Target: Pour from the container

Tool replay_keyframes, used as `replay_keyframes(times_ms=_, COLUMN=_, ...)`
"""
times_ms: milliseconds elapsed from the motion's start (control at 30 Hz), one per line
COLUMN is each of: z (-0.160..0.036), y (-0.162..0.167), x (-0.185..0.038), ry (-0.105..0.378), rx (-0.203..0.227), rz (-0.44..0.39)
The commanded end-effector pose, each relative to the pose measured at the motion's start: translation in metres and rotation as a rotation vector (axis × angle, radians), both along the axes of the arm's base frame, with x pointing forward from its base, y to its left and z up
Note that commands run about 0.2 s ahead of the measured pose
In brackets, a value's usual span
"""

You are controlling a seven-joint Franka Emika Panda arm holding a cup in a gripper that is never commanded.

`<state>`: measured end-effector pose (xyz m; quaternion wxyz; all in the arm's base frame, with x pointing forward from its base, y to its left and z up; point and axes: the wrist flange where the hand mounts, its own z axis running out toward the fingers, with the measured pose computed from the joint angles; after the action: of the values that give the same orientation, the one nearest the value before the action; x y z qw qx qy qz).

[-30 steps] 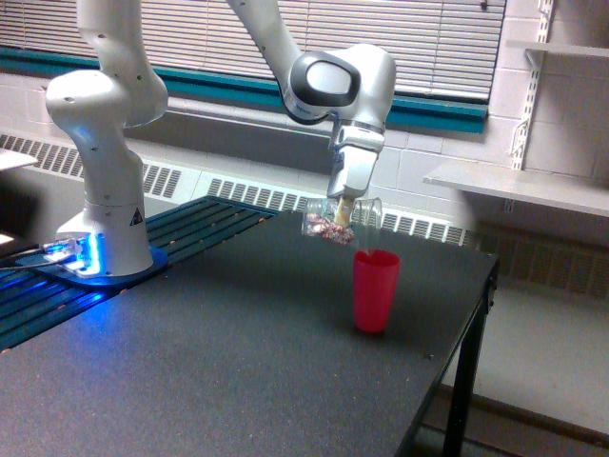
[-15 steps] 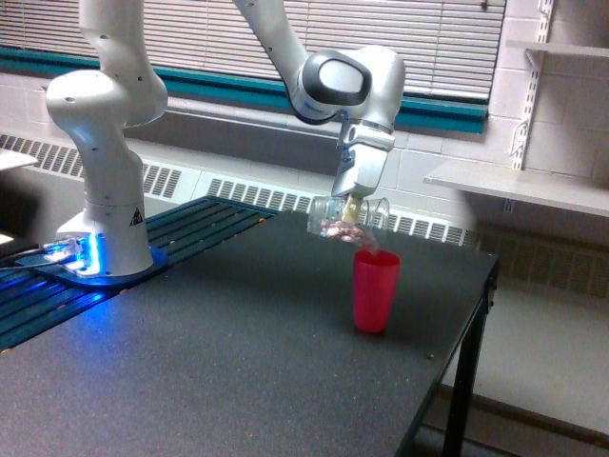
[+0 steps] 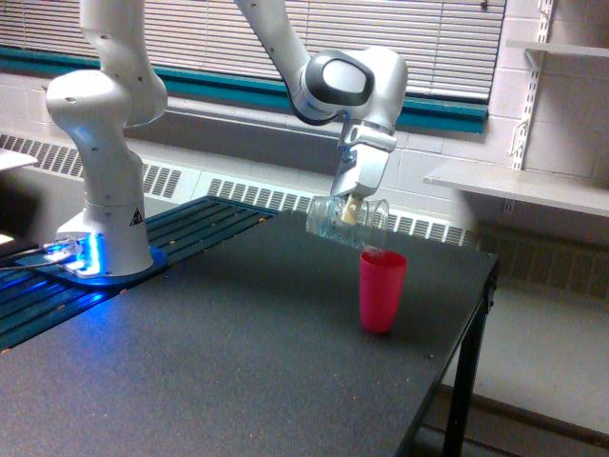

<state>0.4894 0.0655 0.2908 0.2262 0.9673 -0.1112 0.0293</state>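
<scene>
With the fingers (image 3: 353, 211) clamped on the tipped clear cup (image 3: 344, 219), keep its mouth over the pink cup (image 3: 382, 290) just below them.

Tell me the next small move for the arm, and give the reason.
Probably tip the clear cup back upright. It lies nearly on its side in the gripper, mouth angled down over the pink cup, and nothing can be made out inside it now, so the pour looks done. The view is too blurry to be sure.

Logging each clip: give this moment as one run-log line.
phase: pouring | gripper: shut on clear cup, tipped on its side | mouth over pink cup | table
</scene>
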Motion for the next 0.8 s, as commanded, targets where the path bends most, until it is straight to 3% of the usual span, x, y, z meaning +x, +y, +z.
replay_keyframes(times_ms=33, z=-0.002, y=-0.001, x=-0.003, ry=0.014, rx=-0.015, rz=0.011)
replay_keyframes(times_ms=400, z=0.006, y=-0.003, x=-0.005, ry=-0.014, rx=0.002, rz=-0.002)
replay_keyframes(times_ms=800, z=0.023, y=-0.01, x=-0.013, ry=-0.075, rx=0.072, rz=-0.026)
